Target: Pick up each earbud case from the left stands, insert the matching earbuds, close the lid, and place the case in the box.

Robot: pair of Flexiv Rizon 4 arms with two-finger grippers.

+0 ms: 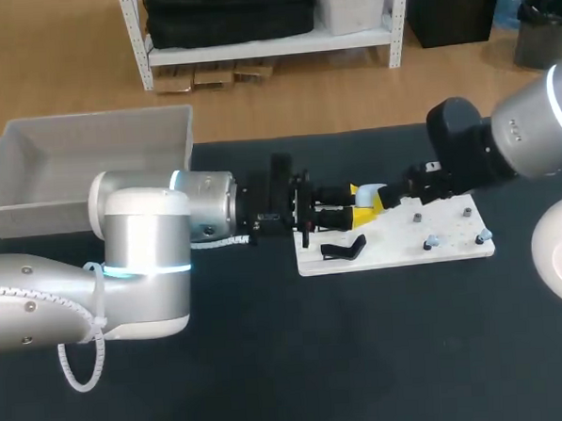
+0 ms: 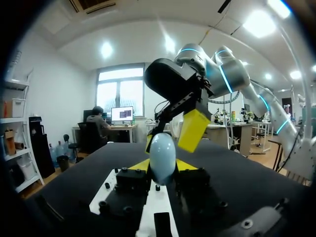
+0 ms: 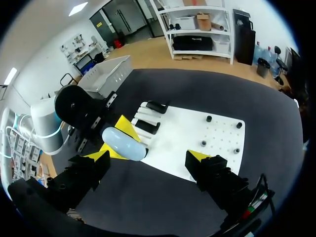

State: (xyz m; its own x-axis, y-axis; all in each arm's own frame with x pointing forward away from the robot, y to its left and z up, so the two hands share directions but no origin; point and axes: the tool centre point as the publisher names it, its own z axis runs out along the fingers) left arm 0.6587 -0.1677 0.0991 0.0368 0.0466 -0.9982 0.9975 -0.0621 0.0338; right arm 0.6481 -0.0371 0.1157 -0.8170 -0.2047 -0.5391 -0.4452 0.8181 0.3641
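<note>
A pale blue earbud case (image 1: 371, 193) hangs above the white board's (image 1: 396, 240) left part. My left gripper (image 1: 356, 207) is shut on it, with the case (image 2: 162, 157) upright between its yellow tips in the left wrist view. My right gripper (image 1: 398, 194) faces it from the right, wide open, one yellow finger (image 2: 193, 129) close beside the case. In the right wrist view the case (image 3: 123, 143) lies between and ahead of my open right gripper (image 3: 148, 157), nearer one finger. Small earbuds (image 1: 432, 243) sit on the board's right part.
A grey box (image 1: 90, 159) stands at the back left of the dark table. Black stands (image 3: 155, 106) rise from the board's left end, one (image 1: 344, 250) just under the left gripper. Small dark pegs (image 3: 209, 118) dot the board (image 3: 187, 131).
</note>
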